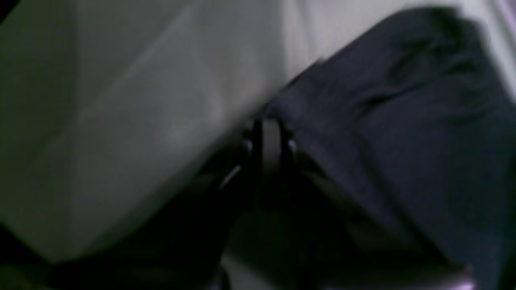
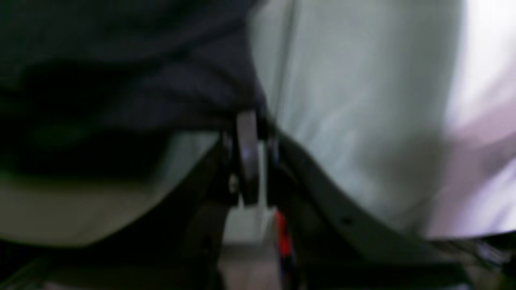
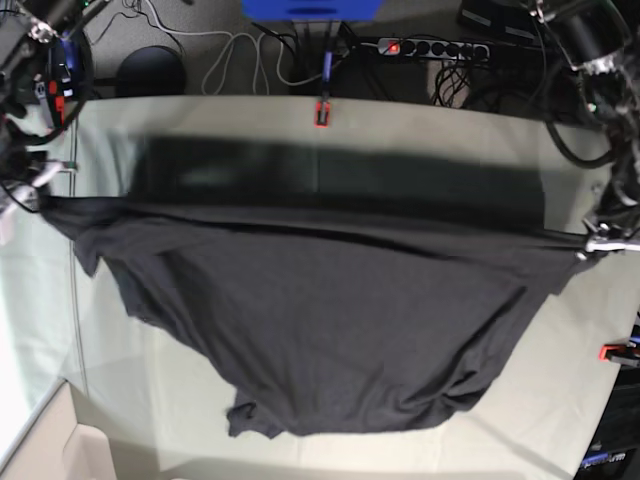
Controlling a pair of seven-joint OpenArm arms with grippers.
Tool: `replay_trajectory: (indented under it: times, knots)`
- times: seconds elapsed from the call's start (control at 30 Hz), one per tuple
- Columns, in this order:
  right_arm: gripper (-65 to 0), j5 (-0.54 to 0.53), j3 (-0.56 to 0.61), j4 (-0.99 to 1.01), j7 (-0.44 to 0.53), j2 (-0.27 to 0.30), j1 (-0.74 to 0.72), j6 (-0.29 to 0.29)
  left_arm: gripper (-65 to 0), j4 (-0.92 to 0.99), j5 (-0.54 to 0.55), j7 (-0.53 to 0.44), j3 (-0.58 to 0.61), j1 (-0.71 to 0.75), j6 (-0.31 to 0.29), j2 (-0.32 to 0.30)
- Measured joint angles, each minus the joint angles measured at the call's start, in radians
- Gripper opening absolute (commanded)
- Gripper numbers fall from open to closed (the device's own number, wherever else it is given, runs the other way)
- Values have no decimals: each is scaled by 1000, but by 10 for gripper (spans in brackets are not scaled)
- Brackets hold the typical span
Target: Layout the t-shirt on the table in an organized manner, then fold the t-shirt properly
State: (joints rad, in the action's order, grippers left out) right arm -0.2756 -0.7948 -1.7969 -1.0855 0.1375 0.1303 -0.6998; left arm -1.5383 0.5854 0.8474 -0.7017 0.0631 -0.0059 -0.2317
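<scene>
Both grippers, left gripper point(image 1: 269, 139) and right gripper point(image 2: 249, 133), pinch the black t-shirt point(image 3: 320, 330), stretched in the air above the table point(image 3: 560, 400). An uneven pull could make one corner slip.

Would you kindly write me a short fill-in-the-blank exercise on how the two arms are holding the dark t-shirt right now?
1. The large charcoal fabric t-shirt is held stretched between ____ grippers.
2. The left gripper is ____ on the shirt's edge.
3. The right gripper grips the shirt at the base view's ____ side.
4. The shirt casts a dark shadow on the pale greenish-grey cloth-covered table, so its top edge is ____ off it.

Missing words: two; shut; left; lifted
</scene>
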Motion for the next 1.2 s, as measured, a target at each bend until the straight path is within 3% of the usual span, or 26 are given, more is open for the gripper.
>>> replay_trajectory:
  times: [0.17,0.3,0.57,0.83,0.93,1.2]
  knots:
    - [-650,-10,-38,-134,-49,-2,9,-2,-649,-155,106,140,-129,9,-2,0]
    - [-650,-25,-73,-189,-30,2,17,-3,-649,-249,176,240,-234,8,-8,-3]
    - [-650,-32,-118,-188,-31,-5,114,-3,-649,-289,205,373,-373,9,-9,5]
    - [-650,-25,-117,-188,-40,-6,67,-3,-649,-288,205,375,-374,-3,-8,2]
    - [-650,-26,-109,-188,-43,5,18,-3,-649,-268,188,364,-340,-69,-5,2]
    - [-650,7,63,-180,-54,81,-168,-3,-649,-124,165,341,-159,-304,10,-3]
